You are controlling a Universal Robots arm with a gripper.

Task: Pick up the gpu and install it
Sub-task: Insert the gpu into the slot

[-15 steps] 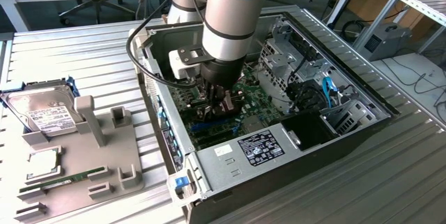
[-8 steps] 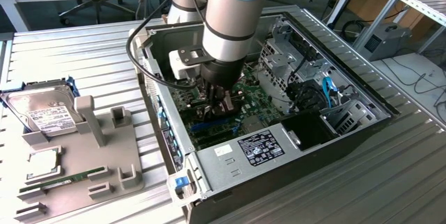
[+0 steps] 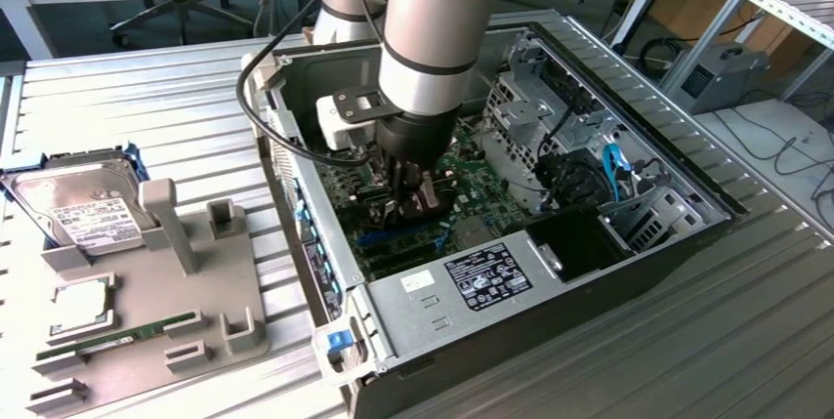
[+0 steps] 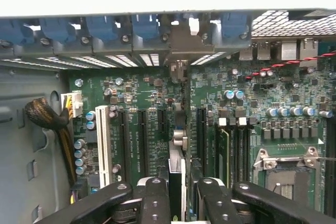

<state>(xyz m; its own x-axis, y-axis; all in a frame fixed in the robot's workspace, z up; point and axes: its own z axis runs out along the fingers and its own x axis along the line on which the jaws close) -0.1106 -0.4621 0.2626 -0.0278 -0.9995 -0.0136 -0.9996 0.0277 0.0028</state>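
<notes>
My gripper (image 3: 410,202) reaches down inside the open computer case (image 3: 573,263), low over the green motherboard (image 3: 476,170). In the wrist view its black fingers (image 4: 155,198) are shut on the gpu (image 4: 178,148), which I see edge-on, a thin card standing upright between them. The card runs along the black expansion slots of the motherboard (image 4: 142,98). Its silver end bracket (image 4: 181,43) lies against the case's rear wall, under the blue slot clips. In the exterior view the gpu (image 3: 406,212) shows as a dark piece between the fingers. Whether it is pressed into a slot I cannot tell.
A grey parts holder (image 3: 195,292) lies at the exterior view's left with a hard drive (image 3: 85,209), a processor (image 3: 78,307) and a memory stick (image 3: 117,336). Inside the case are drive cages (image 3: 521,106), cables (image 3: 612,170) and a grey power box (image 3: 489,277). A black cable bundle (image 4: 44,116) hangs beside the board.
</notes>
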